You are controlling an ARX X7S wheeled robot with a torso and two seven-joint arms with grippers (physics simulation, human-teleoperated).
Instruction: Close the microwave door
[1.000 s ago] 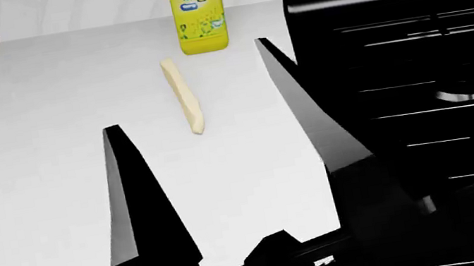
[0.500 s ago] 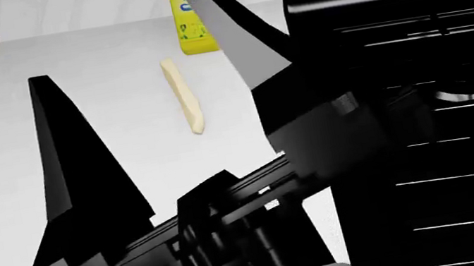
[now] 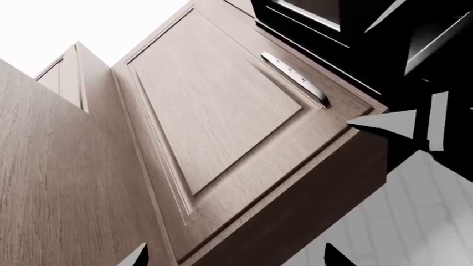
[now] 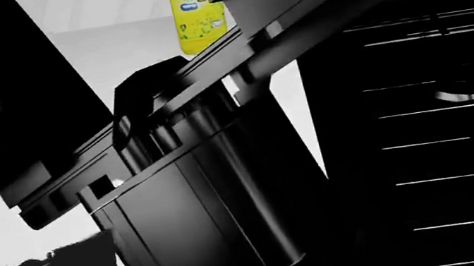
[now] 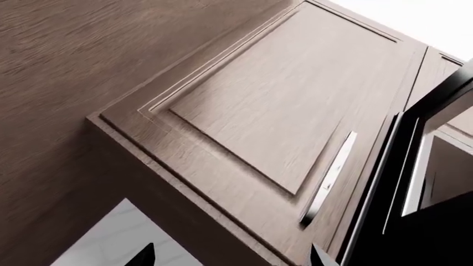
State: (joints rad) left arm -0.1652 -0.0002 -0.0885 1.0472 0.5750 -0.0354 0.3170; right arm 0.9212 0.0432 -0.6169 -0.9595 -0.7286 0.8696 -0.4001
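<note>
The black stove [image 4: 424, 110] fills the right of the head view. The microwave door [image 5: 414, 166] shows in the right wrist view as a dark panel standing out beside a wooden cabinet. In the left wrist view a corner of the microwave [image 3: 333, 33] is seen from below. My left gripper [image 3: 234, 257] is open, only its two tips showing, with nothing between them. My right gripper [image 5: 230, 257] is open and empty too. A raised black gripper body [image 4: 210, 201] blocks the middle of the head view, one finger [image 4: 21, 88] pointing up. I cannot tell which arm it belongs to.
A brown wall cabinet [image 3: 214, 111] with a silver handle [image 3: 296, 77] hangs beside the microwave, also seen as the cabinet [image 5: 281, 100] from the right wrist. A yellow bottle [image 4: 195, 11] stands at the back of the white counter [image 4: 109, 46]. White wall tiles [image 3: 399, 221] lie under the cabinet.
The gripper in the head view has risen steeply toward the camera. It now covers most of the counter and hides the pale stick that lay there.
</note>
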